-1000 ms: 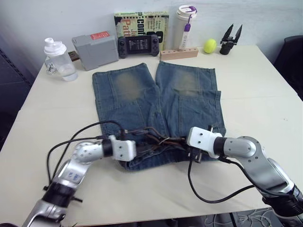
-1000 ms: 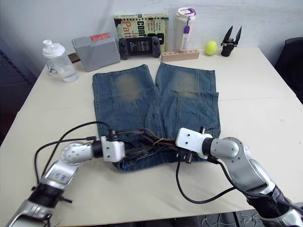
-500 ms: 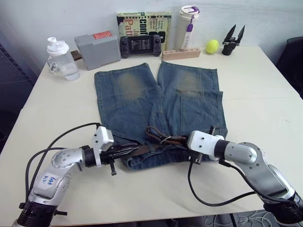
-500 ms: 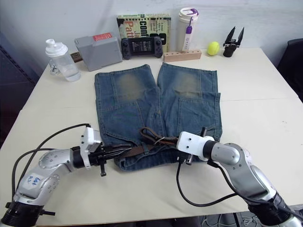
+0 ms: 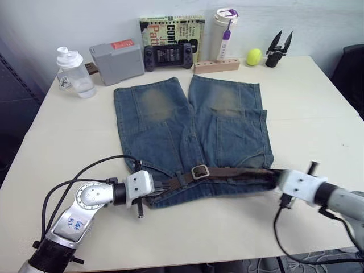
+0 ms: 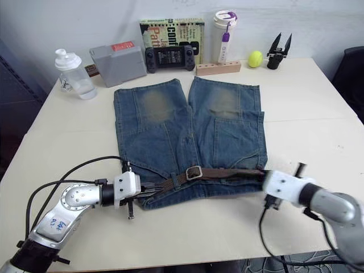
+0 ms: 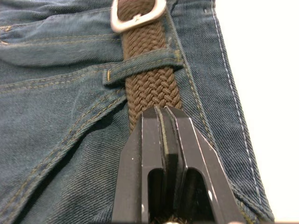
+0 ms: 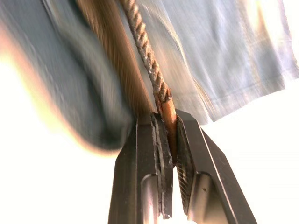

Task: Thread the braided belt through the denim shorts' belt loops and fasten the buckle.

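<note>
The left gripper (image 7: 163, 112) is clamped on the braided belt (image 5: 239, 172) at the left part of the waistband of the denim shorts (image 5: 190, 122). Just ahead of its fingertips the strap passes under one of the belt loops (image 7: 142, 65), then the buckle (image 5: 199, 171). From there the belt runs long across the waistband toward the right gripper (image 8: 167, 135), which pinches what seems its far end, past the shorts' right edge. The belt's long axis lies between both claws.
</note>
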Controlling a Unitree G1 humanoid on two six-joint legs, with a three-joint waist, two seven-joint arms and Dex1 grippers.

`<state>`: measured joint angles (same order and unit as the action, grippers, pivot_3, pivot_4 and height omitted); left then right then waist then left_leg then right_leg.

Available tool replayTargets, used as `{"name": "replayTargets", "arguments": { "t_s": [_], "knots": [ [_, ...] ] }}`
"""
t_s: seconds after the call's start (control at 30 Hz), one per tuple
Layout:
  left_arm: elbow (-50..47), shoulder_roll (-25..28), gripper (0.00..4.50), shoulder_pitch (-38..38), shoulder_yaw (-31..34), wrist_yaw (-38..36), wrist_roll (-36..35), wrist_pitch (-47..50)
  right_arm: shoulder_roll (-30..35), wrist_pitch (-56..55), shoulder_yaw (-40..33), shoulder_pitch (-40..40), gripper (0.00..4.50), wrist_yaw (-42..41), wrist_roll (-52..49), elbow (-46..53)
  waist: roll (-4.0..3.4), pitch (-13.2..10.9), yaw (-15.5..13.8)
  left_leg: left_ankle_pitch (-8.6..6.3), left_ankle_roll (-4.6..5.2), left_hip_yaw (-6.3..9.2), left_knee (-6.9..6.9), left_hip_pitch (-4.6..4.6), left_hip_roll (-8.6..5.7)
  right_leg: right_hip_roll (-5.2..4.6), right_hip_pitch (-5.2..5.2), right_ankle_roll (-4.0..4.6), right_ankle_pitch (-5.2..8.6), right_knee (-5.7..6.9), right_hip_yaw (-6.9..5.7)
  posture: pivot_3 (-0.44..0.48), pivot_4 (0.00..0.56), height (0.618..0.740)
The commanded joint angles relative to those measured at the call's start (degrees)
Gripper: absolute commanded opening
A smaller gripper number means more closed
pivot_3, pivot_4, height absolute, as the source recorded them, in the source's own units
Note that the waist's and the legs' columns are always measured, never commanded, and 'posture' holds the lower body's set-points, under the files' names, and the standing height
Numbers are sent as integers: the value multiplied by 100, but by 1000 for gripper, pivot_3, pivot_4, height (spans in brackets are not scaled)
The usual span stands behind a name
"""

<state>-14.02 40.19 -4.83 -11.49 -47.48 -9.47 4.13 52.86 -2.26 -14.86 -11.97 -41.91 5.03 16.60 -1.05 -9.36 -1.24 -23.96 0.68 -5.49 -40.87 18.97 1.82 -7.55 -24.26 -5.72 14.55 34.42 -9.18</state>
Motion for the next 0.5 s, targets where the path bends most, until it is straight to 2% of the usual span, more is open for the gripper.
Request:
{"name": "replayTargets", "arguments": {
  "t_s": [0.03,0.4,0.47,0.5],
  "knots": [
    [409,105,27,302,-233,-68,455,-20,15,-178,-342,102,0,563,414,-756,-4,3,2,0,0,0,1,-1,0,0,0,0,0,0,1,0,150,722],
    [703,64,27,253,117,140,432,-550,-249,-229,253,198,0,675,601,-489,-19,11,-20,-2,4,8,-2,-11,-1,-6,16,0,0,-3,-2,0,150,722],
    [613,89,664,313,388,66,165,-728,-308,-15,296,267,900,559,392,-481,-19,11,-10,-2,4,7,-2,-14,0,-4,18,0,0,-2,-2,0,150,722],
    [513,116,852,368,517,-10,-11,-749,-316,99,291,303,1156,494,277,-468,-19,11,-9,-2,4,7,0,-18,1,-4,19,0,0,-2,-1,0,150,722]
  ]
}}
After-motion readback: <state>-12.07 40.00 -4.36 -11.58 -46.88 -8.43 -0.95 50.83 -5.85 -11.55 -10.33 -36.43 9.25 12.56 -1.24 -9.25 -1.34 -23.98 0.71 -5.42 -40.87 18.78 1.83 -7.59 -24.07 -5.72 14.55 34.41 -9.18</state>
